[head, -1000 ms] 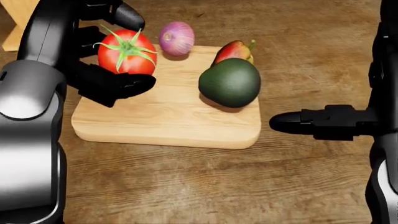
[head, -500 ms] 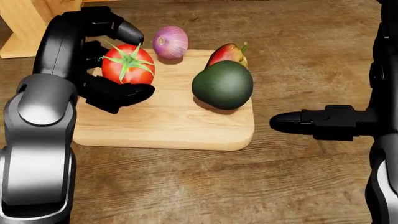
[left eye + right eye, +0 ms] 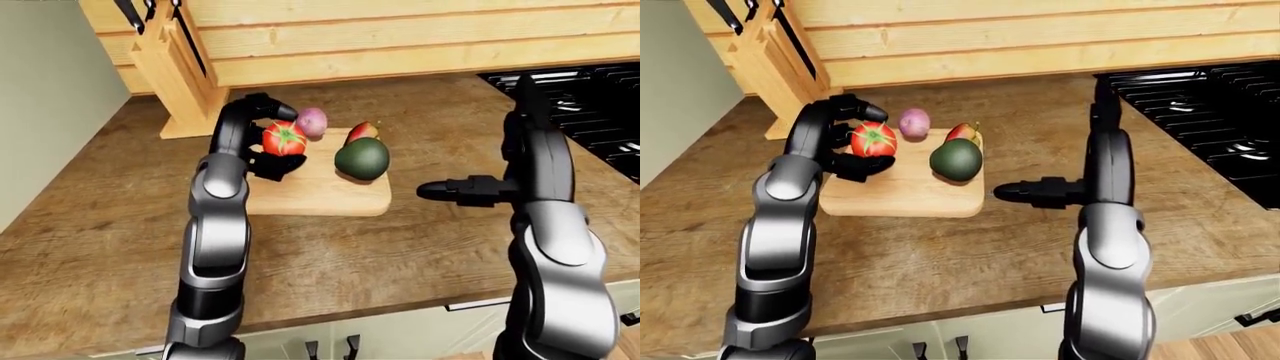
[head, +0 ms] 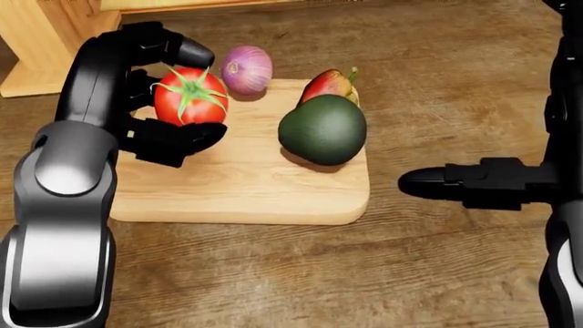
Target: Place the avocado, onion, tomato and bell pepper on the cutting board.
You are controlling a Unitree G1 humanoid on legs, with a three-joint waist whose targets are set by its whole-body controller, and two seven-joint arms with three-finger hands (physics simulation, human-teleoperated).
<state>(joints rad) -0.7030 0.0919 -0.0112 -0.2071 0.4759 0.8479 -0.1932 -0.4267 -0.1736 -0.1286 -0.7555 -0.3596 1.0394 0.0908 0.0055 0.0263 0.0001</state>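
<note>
Avocado [image 4: 322,129] hides the lower part of the bell pepper [image 4: 329,83].

Dark wooden counter [image 3: 400,247] with pale cabinet fronts [image 3: 990,330] below. Light plank wall [image 3: 400,37] along the top, knife block [image 3: 175,71] at upper left, black stove [image 3: 1210,97] at right.

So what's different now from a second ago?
Little. The left hand keeps its fingers closed round the tomato above the cutting board. The whole head view drifted slightly, so the camera moved. The onion, avocado, bell pepper and right hand look unchanged.
</note>
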